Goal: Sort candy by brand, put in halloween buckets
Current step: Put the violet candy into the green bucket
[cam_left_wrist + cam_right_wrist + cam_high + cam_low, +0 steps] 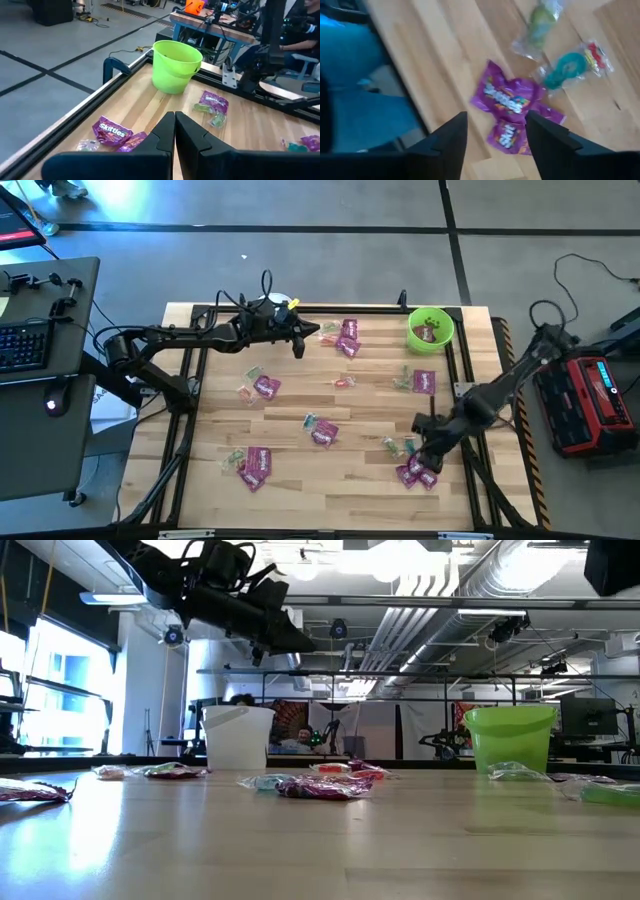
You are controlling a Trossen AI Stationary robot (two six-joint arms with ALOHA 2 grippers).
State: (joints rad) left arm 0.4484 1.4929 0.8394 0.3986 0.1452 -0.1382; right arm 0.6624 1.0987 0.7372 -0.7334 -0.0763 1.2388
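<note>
- Two claws are at work over the wooden table (300,470).
- Left gripper (298,345) hangs above the table's far edge with its fingers (162,137) pressed flat together, and nothing shows between them.
- White bucket (238,737) sits just behind that claw at the far edge (an arm covers most of it from above).
- Green bucket (430,328) stands well off to that claw's right, at the far right corner, with some dark pieces inside.
- Purple packets (112,132) lie just ahead of and below the shut fingers, near the table's rail.
- Right gripper (428,452) is low over the near right part of the table, fingers (445,142) spread apart, gripping nothing.
- Directly beneath its gap lies a bunch of purple candy packets (507,102), overlapping one another.
- Just beyond those sit clear-wrapped sweets (575,65), one green, one teal with red.
- More candy (262,387) lies scattered across the middle of the table, between the two claws.
</note>
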